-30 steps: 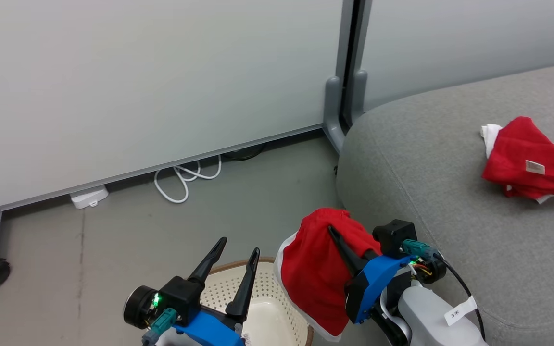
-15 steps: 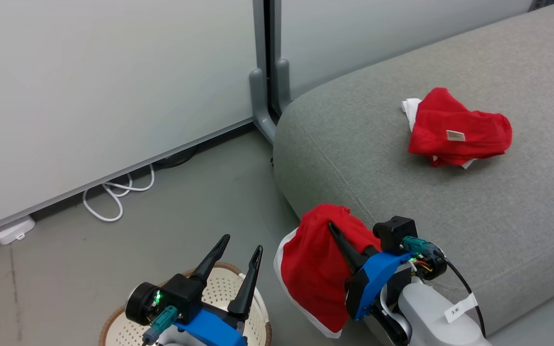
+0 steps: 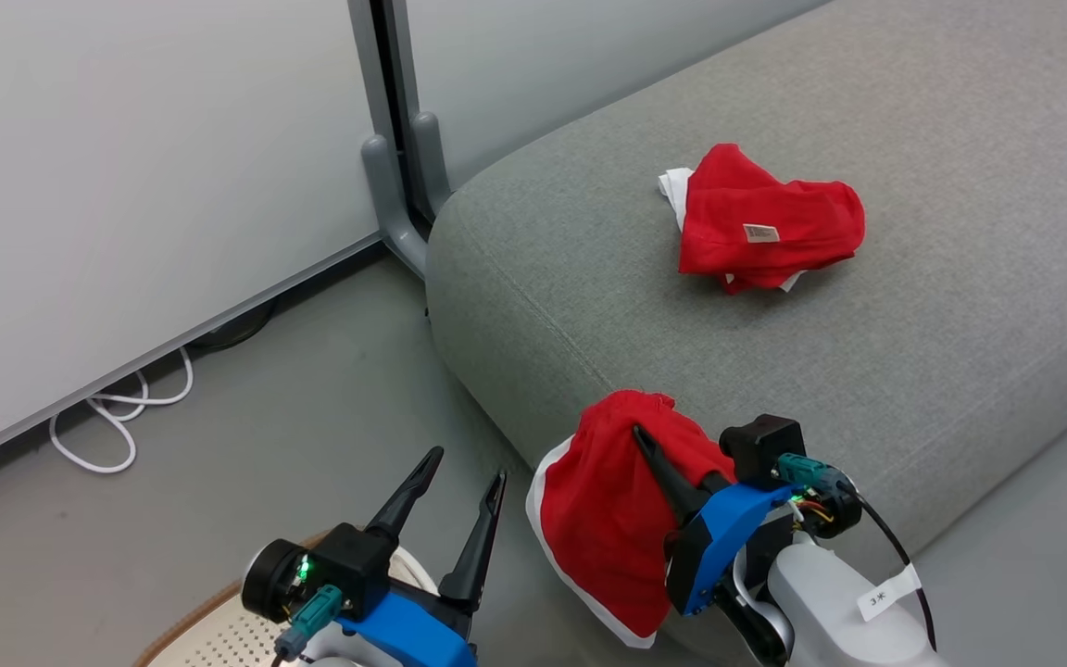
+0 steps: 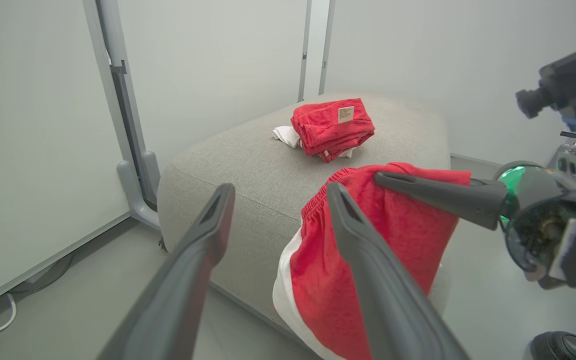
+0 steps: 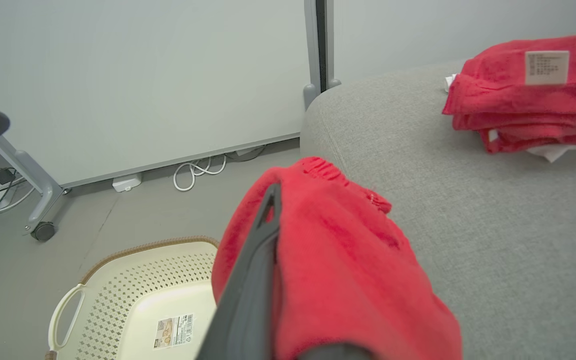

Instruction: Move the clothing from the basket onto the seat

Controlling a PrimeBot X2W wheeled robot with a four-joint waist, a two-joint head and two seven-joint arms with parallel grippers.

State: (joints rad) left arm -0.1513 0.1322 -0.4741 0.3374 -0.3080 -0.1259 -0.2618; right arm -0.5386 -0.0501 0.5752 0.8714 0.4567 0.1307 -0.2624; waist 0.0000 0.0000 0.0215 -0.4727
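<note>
Place: you're looking at an office or lab corner.
Walls: pale partition panels [image 3: 126, 167] on grey posts stand just behind the seat [image 3: 867, 371].
Wheel: left of the seat, you can see a panel leg on a castor wheel [image 5: 44, 231].
Floor: bare grey floor [image 3: 311, 417], with white cable [image 5: 194, 172] looped left of the seat.

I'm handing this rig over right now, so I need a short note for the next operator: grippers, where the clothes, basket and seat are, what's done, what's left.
Left gripper: open, empty, by the cream perforated plastic basket.
Right gripper: shut on a red fabric garment with white trim, which hangs by the near edge of the light-grey upholstered seat.
Done: a bunched red fabric garment with a white label lies on the seat.
Left: set the held garment on the seat. The basket's visible part shows no clothing; the rest is hidden.
</note>
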